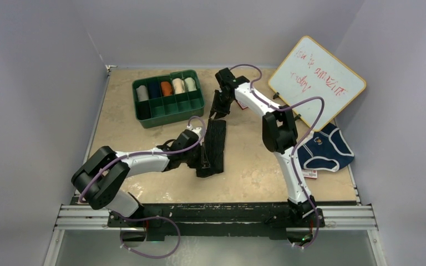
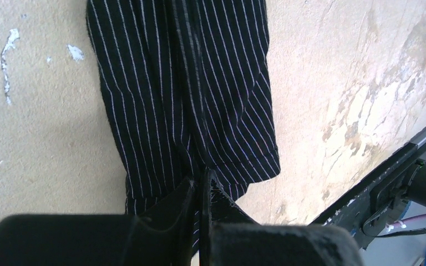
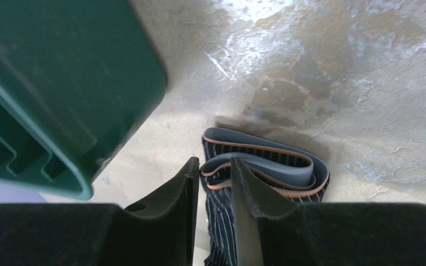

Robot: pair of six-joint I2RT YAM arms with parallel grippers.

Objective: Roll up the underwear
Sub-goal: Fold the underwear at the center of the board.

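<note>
left fingers (image 3: 188, 180) gripped the black briefs (image 1: 216, 138), right fingers slightly open at them, by a green bin (image 3: 61, 83), waistband (image 3: 277, 160) seen only from the right wrist.

Table (image 1: 255, 172), contents by clock face from its centre:
- Folded briefs (image 1: 213, 145) at centre, lying lengthwise from 12 to 6.
- Left gripper (image 2: 201, 185) on their 6 o'clock end.
- Right gripper (image 3: 215, 172) at their 12 o'clock end.
- Divided tray (image 1: 169, 105) at 11, with rolls (image 1: 178, 86) in its rear compartments.
- Whiteboard (image 1: 317, 82) at 2, tilted.
- Spread briefs (image 1: 326, 148) at 3, with a card (image 1: 309, 173) just beside them at 7.
</note>
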